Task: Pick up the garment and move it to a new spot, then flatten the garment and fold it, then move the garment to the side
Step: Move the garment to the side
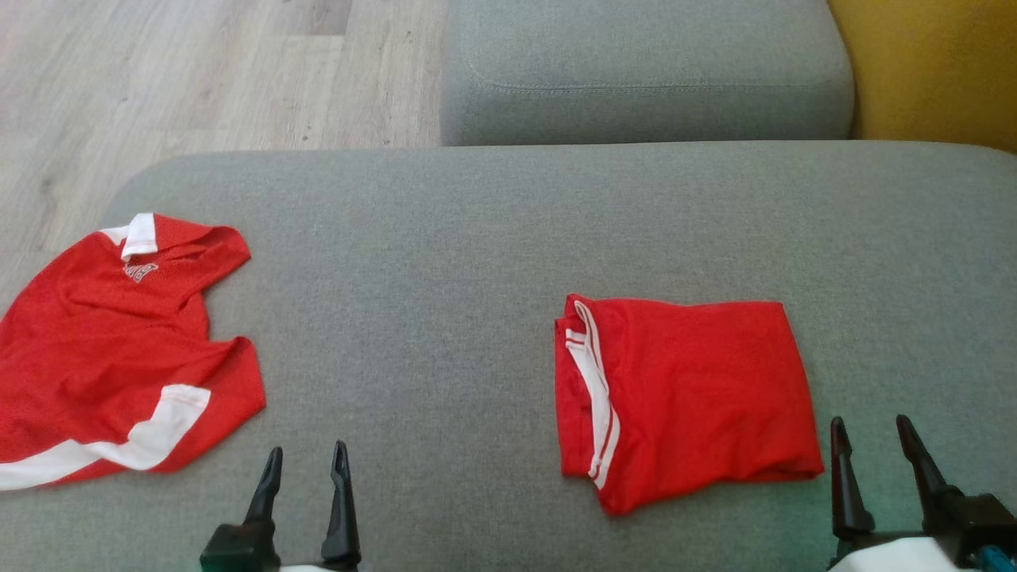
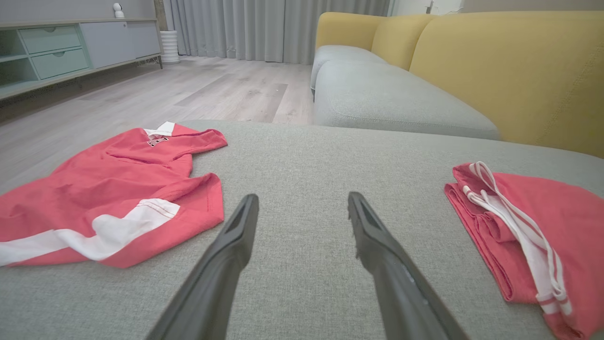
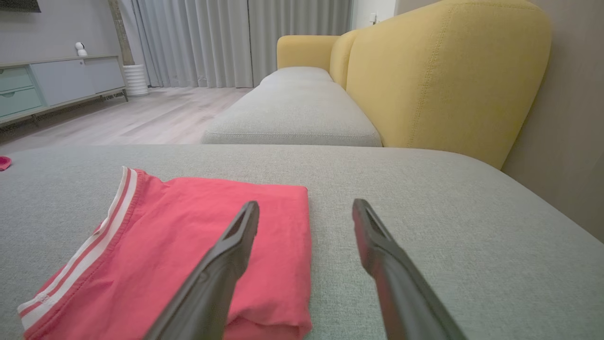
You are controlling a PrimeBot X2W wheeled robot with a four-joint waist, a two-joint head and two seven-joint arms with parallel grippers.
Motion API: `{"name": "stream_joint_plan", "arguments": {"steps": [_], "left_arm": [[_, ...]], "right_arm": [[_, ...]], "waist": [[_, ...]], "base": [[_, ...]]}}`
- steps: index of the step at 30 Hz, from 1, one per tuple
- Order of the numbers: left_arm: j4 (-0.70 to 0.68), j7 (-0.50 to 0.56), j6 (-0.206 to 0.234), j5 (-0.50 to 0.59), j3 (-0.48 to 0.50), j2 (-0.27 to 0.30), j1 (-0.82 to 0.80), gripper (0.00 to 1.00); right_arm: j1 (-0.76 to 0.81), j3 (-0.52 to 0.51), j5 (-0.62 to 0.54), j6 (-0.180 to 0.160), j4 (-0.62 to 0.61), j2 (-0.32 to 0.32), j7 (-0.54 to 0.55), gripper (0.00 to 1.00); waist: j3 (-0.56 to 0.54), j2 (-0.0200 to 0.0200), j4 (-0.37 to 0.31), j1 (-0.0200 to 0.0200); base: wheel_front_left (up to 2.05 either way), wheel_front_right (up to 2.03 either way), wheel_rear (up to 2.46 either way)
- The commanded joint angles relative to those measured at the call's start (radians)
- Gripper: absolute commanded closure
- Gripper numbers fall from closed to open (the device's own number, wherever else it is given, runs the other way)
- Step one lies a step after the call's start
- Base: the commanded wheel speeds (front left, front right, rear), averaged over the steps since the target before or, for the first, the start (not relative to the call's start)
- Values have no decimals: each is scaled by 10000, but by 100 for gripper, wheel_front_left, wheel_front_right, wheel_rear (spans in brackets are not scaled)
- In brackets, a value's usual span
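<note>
One red garment (image 1: pixel 691 389) folded square, white-striped edge showing.

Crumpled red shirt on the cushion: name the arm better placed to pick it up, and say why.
Left, probably. The left gripper, open, stands just right of the crumpled red shirt. The right gripper, also open, sits beside the folded red garment, which lies between it and the shirt.
</note>
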Motion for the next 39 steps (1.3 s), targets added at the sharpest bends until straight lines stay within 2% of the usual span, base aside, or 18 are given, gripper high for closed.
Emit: {"name": "stream_joint_plan", "arguments": {"steps": [1, 19, 24, 27, 31, 33, 36, 39], "left_arm": [[-331, -122, -42, 87, 332, -78, -318, 0], [-216, -122, -224, 145, 405, -78, -458, 0], [-97, -122, -508, 291, 407, -78, -616, 0], [39, -122, -804, 452, 521, -39, -807, 0], [209, -122, -1152, 567, 757, 74, -1113, 0], [301, -122, -1300, 623, 832, 101, -1315, 0], [449, -122, -1480, 706, 909, 109, -1594, 0], [601, -122, -1646, 774, 913, 99, -1799, 0]], "right_arm": [[-219, 259, 43, 67, -331, -76, -119, 0], [-432, 480, 141, 67, -206, -71, -120, 0], [-960, 607, 475, 67, 6, -235, -77, 0], [-1630, 919, 1208, 67, 244, -743, 1016, 0], [-2594, 1163, 2721, 67, 531, -1469, 3269, 0], [-3066, 1206, 3120, 67, 812, -1779, 4387, 0], [-3700, 1209, 3874, 67, 1345, -1818, 5829, 0], [-4189, 1363, 4294, 67, 1901, -1850, 6614, 0]], "waist": [[13, 0, -6, 0], [141, 0, -152, 0], [266, 0, -196, 0], [346, 0, -214, 0], [575, 0, -191, 0], [754, 0, -116, 0], [979, 0, 0, 0], [1156, 0, 177, 0]], "base": [[0, 0, 0], [0, 0, 0], [0, 0, 0], [0, 0, 0], [0, 0, 0], [0, 0, 0], [0, 0, 0], [0, 0, 0]]}}
